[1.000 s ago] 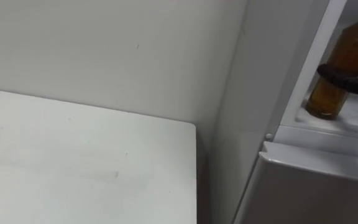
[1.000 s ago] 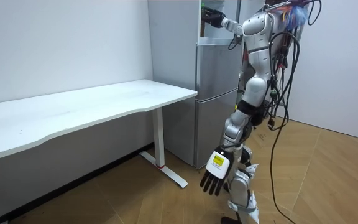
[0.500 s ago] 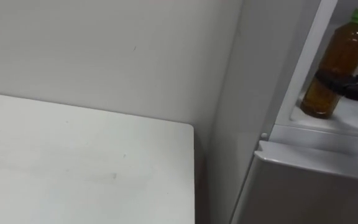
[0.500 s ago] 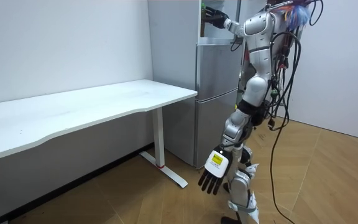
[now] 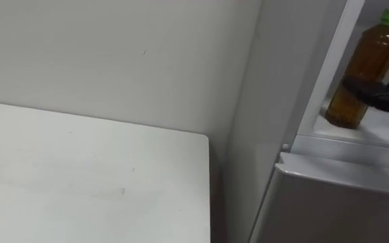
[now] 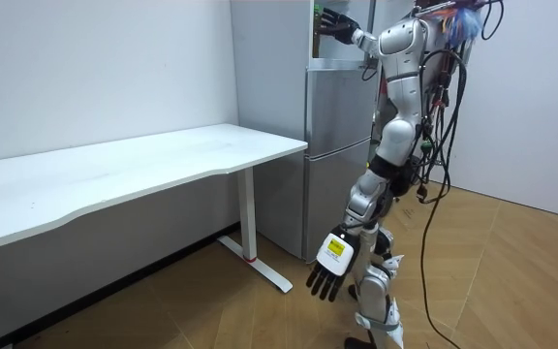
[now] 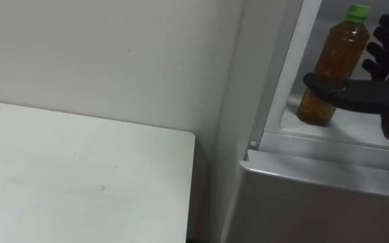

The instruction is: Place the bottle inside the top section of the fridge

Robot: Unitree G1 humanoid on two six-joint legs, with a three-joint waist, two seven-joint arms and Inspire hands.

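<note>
Bottle [image 7: 333, 61], amber with a green cap, is seen upright on the shelf of the upper fridge [image 7: 262, 67]. The right hand [image 7: 378, 96] is placed beside it, fingers spread wide, thumb laid across its front. The left hand [image 6: 325, 278] is hung low with fingers relaxed, near the white table [image 6: 163, 160]

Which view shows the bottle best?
The right eye view: the whole bottle stands on the fridge shelf, thumb of the right hand across it. The left eye view shows it at the edge; in the room view it is tiny.
</note>
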